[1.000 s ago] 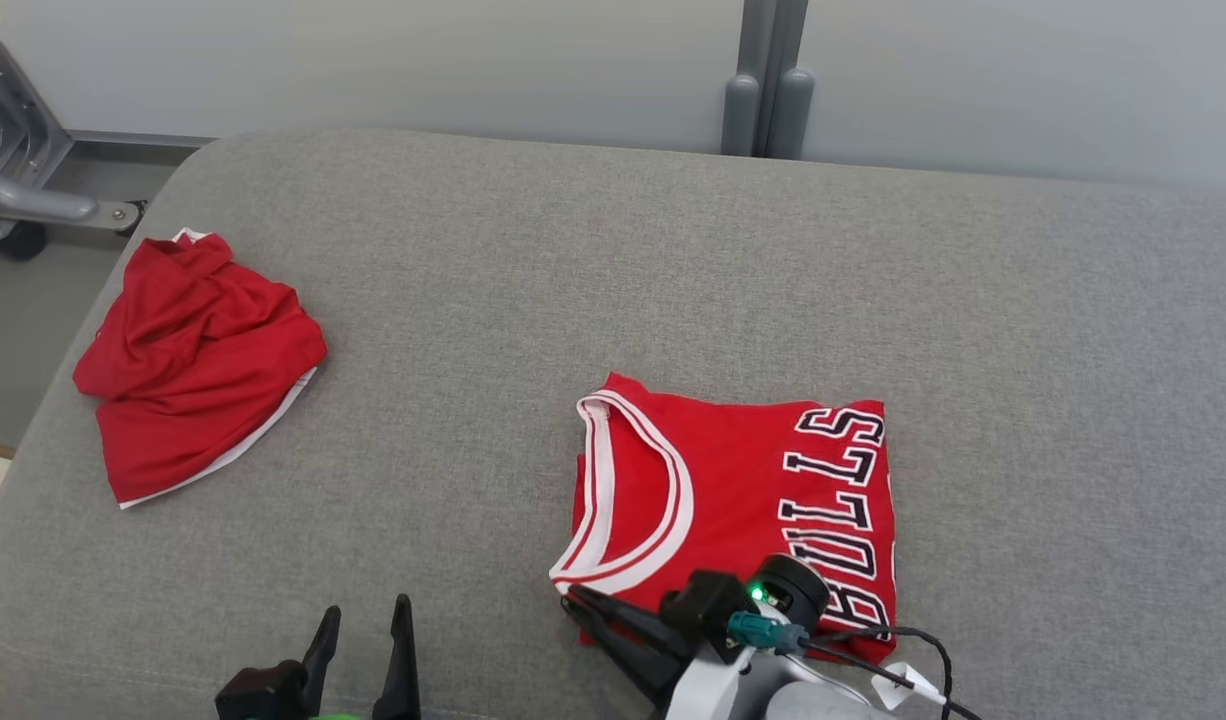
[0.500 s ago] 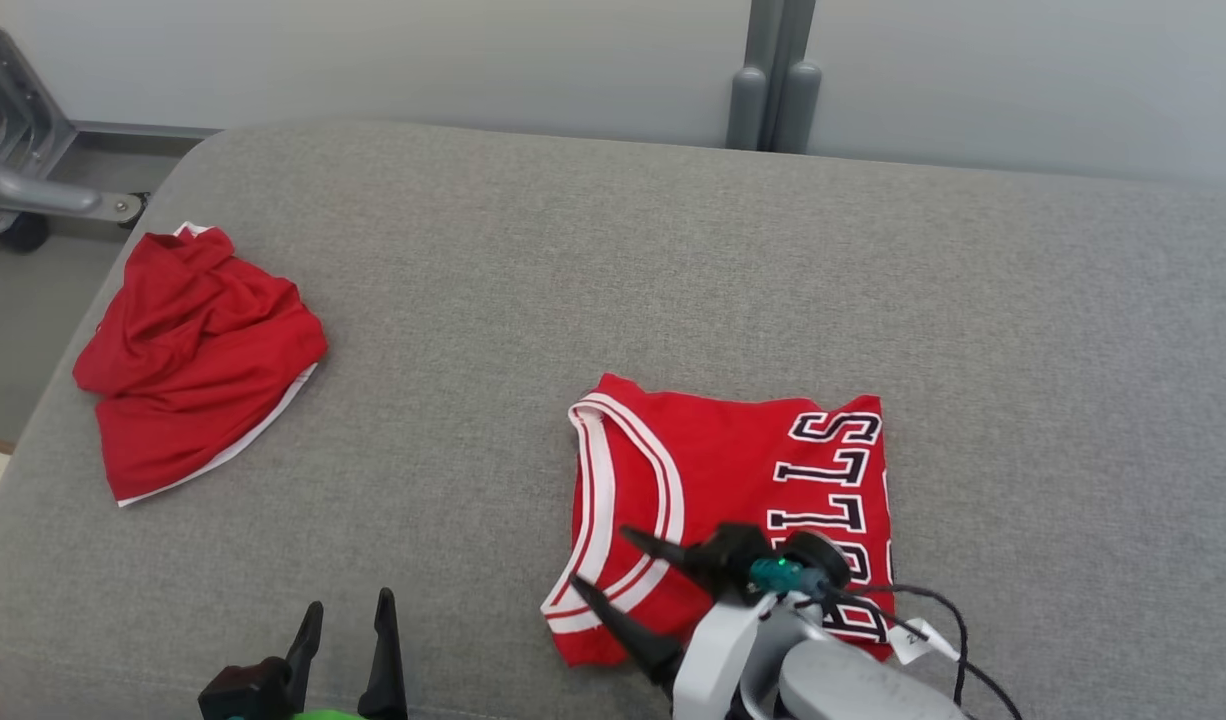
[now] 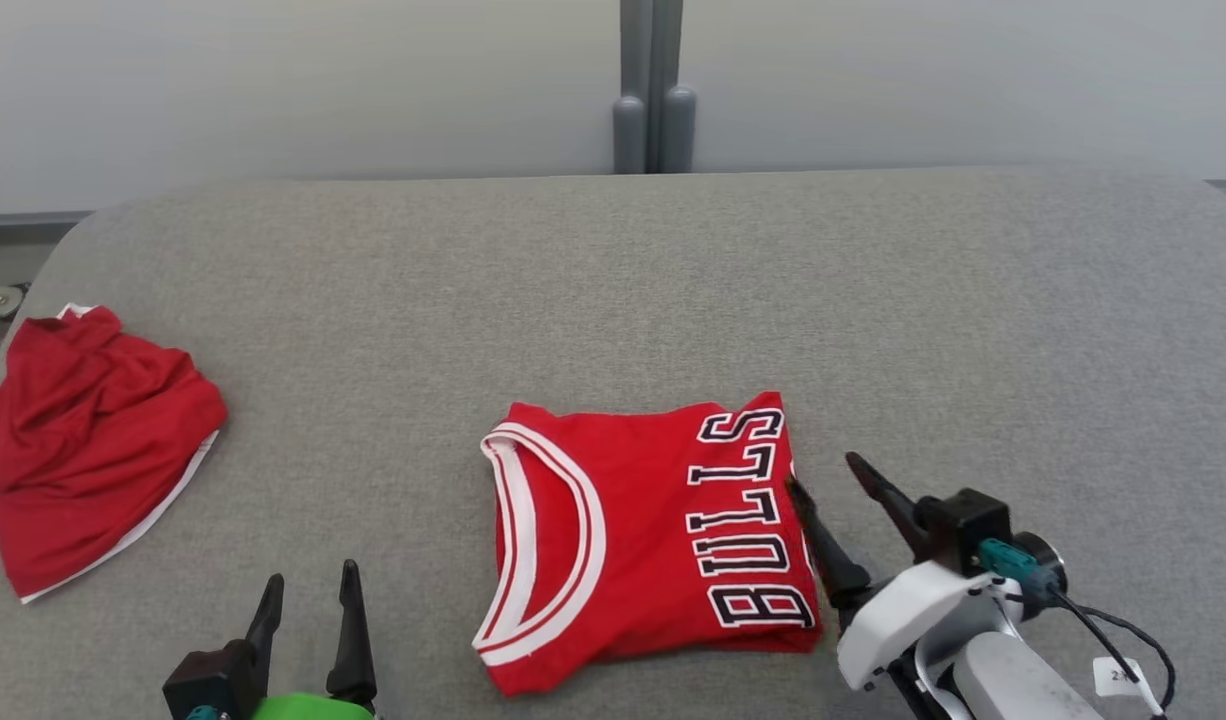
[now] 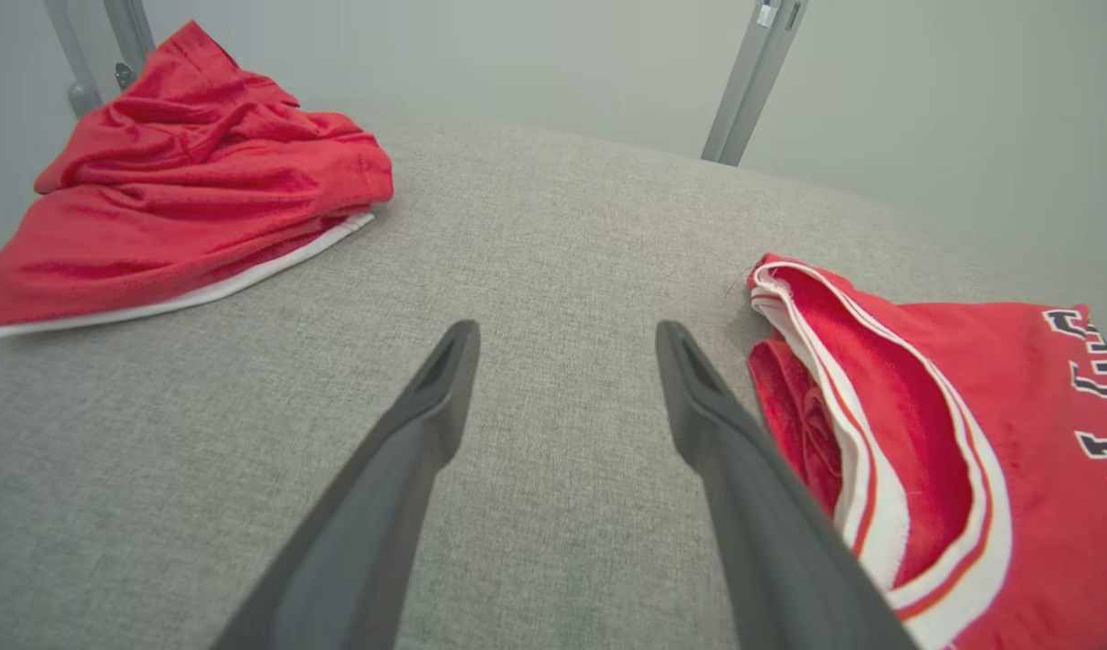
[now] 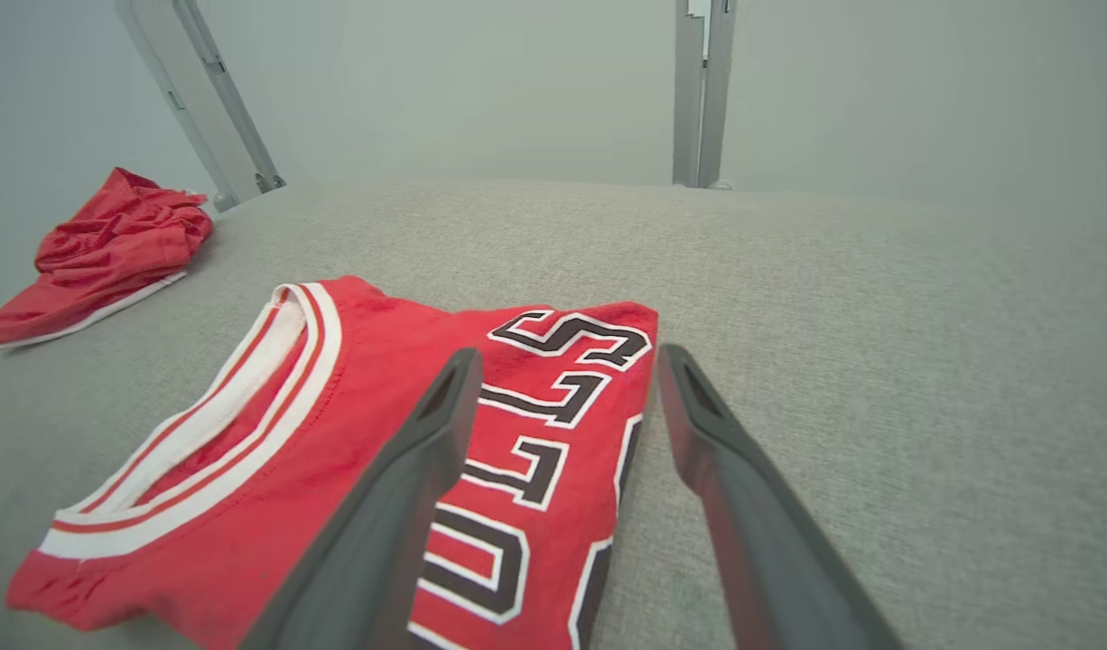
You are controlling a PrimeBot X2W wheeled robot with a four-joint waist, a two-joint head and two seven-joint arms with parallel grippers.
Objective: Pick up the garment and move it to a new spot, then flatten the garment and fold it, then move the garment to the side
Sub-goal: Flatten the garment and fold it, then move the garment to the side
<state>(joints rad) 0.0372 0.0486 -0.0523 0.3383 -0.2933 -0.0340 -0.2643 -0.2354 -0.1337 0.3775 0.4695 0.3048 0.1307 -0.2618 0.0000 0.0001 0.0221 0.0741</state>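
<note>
My head view takes in both arms at once: the left gripper [image 3: 311, 573] is spread wide and empty, and the right gripper [image 3: 823, 472] is just as wide, clasping nothing. My right wrist view adds the close detail. The folded red jersey [image 5: 337, 433] lies flat on the grey fabric surface [image 5: 879, 361], its lettered edge passing between my fingers. A crumpled red garment [image 3: 83, 440] lies well apart to the left.
</note>
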